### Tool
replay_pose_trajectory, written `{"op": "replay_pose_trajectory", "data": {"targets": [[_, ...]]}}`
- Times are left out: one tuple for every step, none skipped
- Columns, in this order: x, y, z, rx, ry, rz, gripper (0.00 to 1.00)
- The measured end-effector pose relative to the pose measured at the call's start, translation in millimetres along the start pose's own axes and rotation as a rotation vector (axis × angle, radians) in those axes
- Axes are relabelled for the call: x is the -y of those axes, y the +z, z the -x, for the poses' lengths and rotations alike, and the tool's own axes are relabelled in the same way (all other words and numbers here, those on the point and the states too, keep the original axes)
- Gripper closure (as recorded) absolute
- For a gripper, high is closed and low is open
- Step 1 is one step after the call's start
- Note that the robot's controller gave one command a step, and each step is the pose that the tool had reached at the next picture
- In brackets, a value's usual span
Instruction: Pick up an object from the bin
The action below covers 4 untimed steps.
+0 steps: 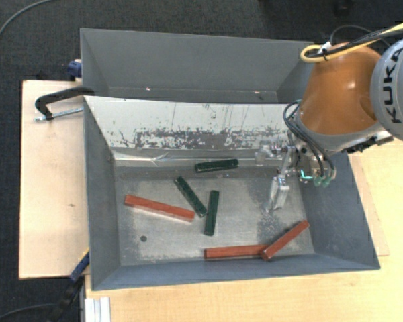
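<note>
My gripper [278, 198] hangs in the right part of the bin, a little above the floor, with nothing seen in it. Below it, toward the front right corner, a red-brown bar [285, 239] lies slanted. Its lower end touches a second red-brown bar [232, 252] that lies flat along the front wall. To the gripper's left, near the back wall, lies a dark green bar [216, 167].
Two more dark green bars [190, 196] [211, 212] lie close together mid-bin, and a third red-brown bar [159, 208] lies left of them. A small dark speck [144, 239] sits at the front left. The arm's orange cover overhangs the bin's right back corner.
</note>
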State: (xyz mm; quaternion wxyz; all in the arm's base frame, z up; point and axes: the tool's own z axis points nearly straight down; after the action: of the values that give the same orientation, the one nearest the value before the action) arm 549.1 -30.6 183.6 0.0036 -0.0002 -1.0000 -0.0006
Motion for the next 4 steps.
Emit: {"op": "replay_pose_trajectory", "data": {"targets": [[-80.0,81.1,-9.0,-0.001,0.002,0.003,0.00],[-149.5,114.2,-8.2,0.004,0.256,0.003,0.00],[-147.2,112.8,-7.0,0.007,0.258,0.002,1.00],[-131.4,63.8,29.4,0.018,-0.248,-0.001,1.00]]}}
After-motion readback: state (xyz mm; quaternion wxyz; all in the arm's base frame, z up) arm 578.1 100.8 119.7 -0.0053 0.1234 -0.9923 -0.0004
